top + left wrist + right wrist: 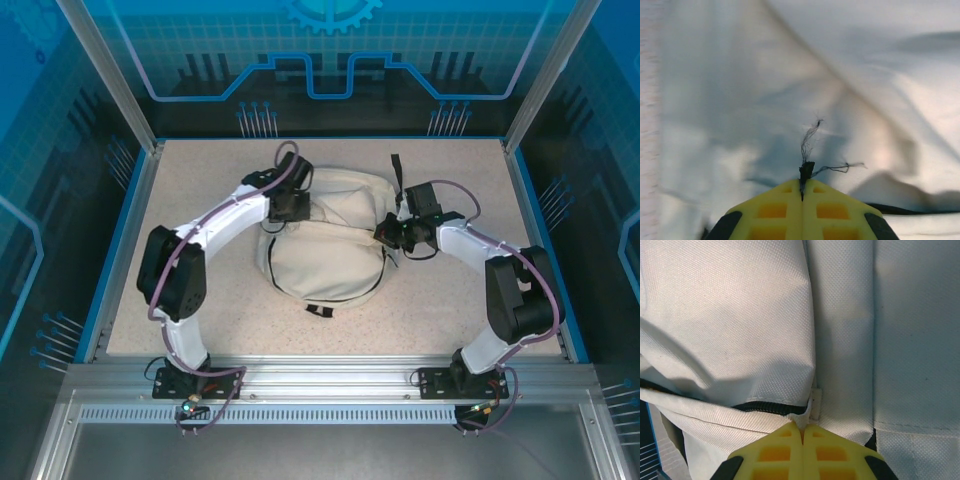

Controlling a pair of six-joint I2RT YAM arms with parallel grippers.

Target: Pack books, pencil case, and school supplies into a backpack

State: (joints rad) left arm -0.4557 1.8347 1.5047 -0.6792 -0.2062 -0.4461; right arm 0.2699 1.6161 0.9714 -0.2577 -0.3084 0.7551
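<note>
Cream soft fabric backpack (330, 245) lay flat at the middle of the speckled beige tabletop (190, 190). A dark zipper line curved along its 4-to-6 o'clock edge. Left gripper (290, 210) sat at the bag's 10 o'clock edge, touching the fabric. Right gripper (388, 234) was at the 3 o'clock edge, also touching. Finger spread of either could not be read from above. Black strap end (396, 168) stuck out at 1 o'clock. Small black loop (319, 311) lay at 6 o'clock.

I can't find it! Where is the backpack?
In the top view, the backpack lies in the middle of the table, between the left arm and the right arm.
</note>
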